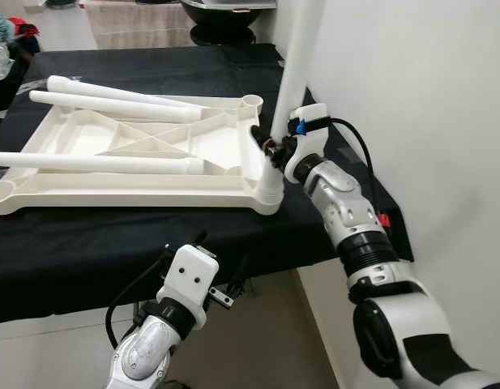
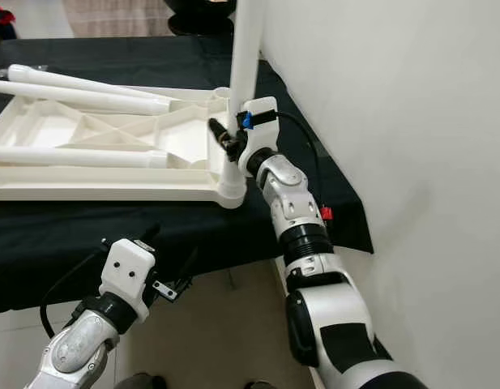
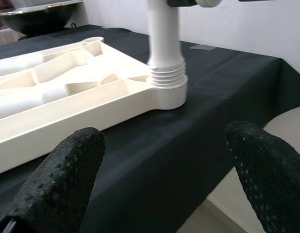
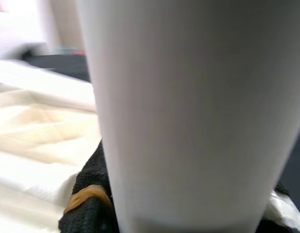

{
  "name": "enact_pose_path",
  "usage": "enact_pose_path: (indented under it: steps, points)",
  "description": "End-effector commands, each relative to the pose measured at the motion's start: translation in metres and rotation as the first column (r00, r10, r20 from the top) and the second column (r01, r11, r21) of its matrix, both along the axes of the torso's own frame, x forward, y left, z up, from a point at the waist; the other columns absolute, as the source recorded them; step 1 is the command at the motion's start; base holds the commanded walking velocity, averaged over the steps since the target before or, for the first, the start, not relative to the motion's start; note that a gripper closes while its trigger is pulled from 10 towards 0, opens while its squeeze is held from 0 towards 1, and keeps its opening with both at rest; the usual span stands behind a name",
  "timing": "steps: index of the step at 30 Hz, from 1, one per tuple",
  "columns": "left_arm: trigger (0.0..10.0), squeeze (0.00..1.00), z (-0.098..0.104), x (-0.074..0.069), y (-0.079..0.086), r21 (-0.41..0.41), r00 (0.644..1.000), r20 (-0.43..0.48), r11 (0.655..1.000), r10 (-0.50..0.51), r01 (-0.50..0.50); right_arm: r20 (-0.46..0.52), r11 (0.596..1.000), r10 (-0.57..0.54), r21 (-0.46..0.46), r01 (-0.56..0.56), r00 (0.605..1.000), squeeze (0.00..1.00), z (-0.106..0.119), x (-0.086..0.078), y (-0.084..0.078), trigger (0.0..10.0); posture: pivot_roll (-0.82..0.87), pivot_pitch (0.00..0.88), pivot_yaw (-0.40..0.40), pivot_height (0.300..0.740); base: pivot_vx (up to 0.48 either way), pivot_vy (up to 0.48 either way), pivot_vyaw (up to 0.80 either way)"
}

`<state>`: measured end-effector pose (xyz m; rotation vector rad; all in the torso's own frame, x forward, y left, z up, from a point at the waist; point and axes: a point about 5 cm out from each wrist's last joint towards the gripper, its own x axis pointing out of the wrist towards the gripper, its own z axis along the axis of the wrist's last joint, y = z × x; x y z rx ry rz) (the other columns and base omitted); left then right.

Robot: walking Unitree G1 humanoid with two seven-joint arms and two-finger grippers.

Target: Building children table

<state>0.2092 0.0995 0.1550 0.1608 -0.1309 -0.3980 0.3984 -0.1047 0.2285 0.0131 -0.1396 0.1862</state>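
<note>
One tool – around upright leg

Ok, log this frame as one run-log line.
right gripper: shut on upright leg | leg in tabletop corner socket | left gripper: open, idle below

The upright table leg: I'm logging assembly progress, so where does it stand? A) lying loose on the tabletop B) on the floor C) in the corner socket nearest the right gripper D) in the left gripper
C: the upright leg stands in the upturned tabletop's corner socket, with the right gripper closed around it.
</note>
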Motion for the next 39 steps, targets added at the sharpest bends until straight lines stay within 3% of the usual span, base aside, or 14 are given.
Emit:
enact_pose_path:
  steps: [1,5,10,12,15,16,22,23,29,31,32,34,37,39]
  points:
    - [10.0,0.00,-0.004,0.001,-0.002,0.004,1.000,-0.012,1.000,-0.010,0.010,-0.039,0.972,-0.235,-0.039,0.234,0.971,0.00,-0.007,-0.002,-0.019,0.0,0.09,0.110,-0.088,0.740,0.000,0.000,0.00]
    - [10.0,0.00,-0.003,0.001,-0.003,0.001,1.000,-0.011,1.000,-0.011,0.011,-0.053,0.964,-0.266,-0.031,0.265,0.963,0.00,-0.006,-0.003,-0.016,0.0,0.09,0.109,-0.090,0.740,0.000,0.000,0.00]
    - [10.0,0.00,-0.004,0.000,-0.003,0.002,1.000,-0.012,1.000,-0.013,0.013,-0.098,0.943,-0.332,-0.004,0.333,0.938,0.00,-0.011,-0.009,0.012,0.0,0.09,0.113,-0.092,0.740,0.000,0.000,0.00]
    - [10.0,0.00,-0.004,0.000,-0.003,0.002,1.000,-0.012,1.000,-0.013,0.013,-0.095,0.957,-0.283,0.032,0.287,0.954,0.00,-0.010,-0.010,0.021,10.0,0.09,0.111,-0.094,0.740,0.000,0.000,0.00]
    - [10.0,0.00,-0.004,0.000,-0.003,0.001,1.000,-0.012,1.000,-0.013,0.013,-0.080,0.965,-0.247,0.072,0.253,0.966,0.00,-0.007,-0.011,0.028,10.0,0.09,0.112,-0.095,0.740,0.000,0.000,0.00]
    - [10.0,0.00,-0.004,0.000,-0.003,0.001,1.000,-0.012,1.000,-0.013,0.013,-0.054,0.963,-0.253,0.082,0.257,0.966,1.00,-0.003,-0.012,0.026,10.0,0.09,0.112,-0.095,0.740,0.000,0.000,0.00]
    - [10.0,0.00,-0.004,0.000,-0.004,-0.001,1.000,-0.011,1.000,-0.014,0.014,0.039,0.972,-0.216,0.101,0.211,0.976,1.00,0.009,-0.010,0.016,10.0,0.08,0.118,-0.097,0.740,0.000,0.000,0.00]
    - [10.0,0.00,-0.004,0.001,-0.003,-0.001,1.000,-0.010,1.000,-0.013,0.013,0.074,0.989,-0.104,0.111,0.096,0.992,0.00,0.015,-0.007,0.015,10.0,0.08,0.116,-0.095,0.740,0.000,0.000,0.00]
    - [10.0,0.00,-0.003,0.001,-0.003,-0.003,1.000,-0.008,1.000,-0.012,0.012,0.071,0.975,0.175,0.125,-0.183,0.982,0.00,0.021,-0.001,0.010,10.0,0.08,0.117,-0.094,0.740,0.000,0.000,0.00]
    - [10.0,0.00,-0.003,0.001,-0.003,-0.003,1.000,-0.008,1.000,-0.012,0.012,0.071,0.975,0.175,0.125,-0.183,0.982,0.00,0.021,-0.001,0.010,10.0,0.08,0.117,-0.094,0.740,0.000,0.000,0.00]
    - [10.0,0.00,-0.003,0.002,-0.003,-0.003,1.000,-0.006,1.000,-0.012,0.012,0.053,0.938,0.321,0.119,-0.325,0.946,0.00,0.020,-0.002,0.010,10.0,0.09,0.117,-0.097,0.740,0.000,0.000,0.00]
    - [10.0,0.00,-0.003,0.002,-0.003,-0.003,1.000,-0.006,1.000,-0.012,0.012,0.053,0.938,0.321,0.119,-0.325,0.946,0.00,0.020,-0.002,0.010,10.0,0.09,0.117,-0.097,0.740,0.000,0.000,0.00]
    - [10.0,0.00,-0.002,0.002,-0.003,-0.004,1.000,-0.002,1.000,-0.013,0.013,0.030,0.692,0.715,0.113,-0.713,0.698,0.00,0.016,-0.018,0.016,10.0,0.09,0.116,-0.095,0.740,0.000,0.000,0.00]
    - [10.0,0.00,-0.002,0.002,-0.003,-0.004,1.000,-0.002,1.000,-0.013,0.013,0.030,0.692,0.715,0.113,-0.713,0.698,0.00,0.016,-0.018,0.016,10.0,0.09,0.116,-0.095,0.740,0.000,0.000,0.00]
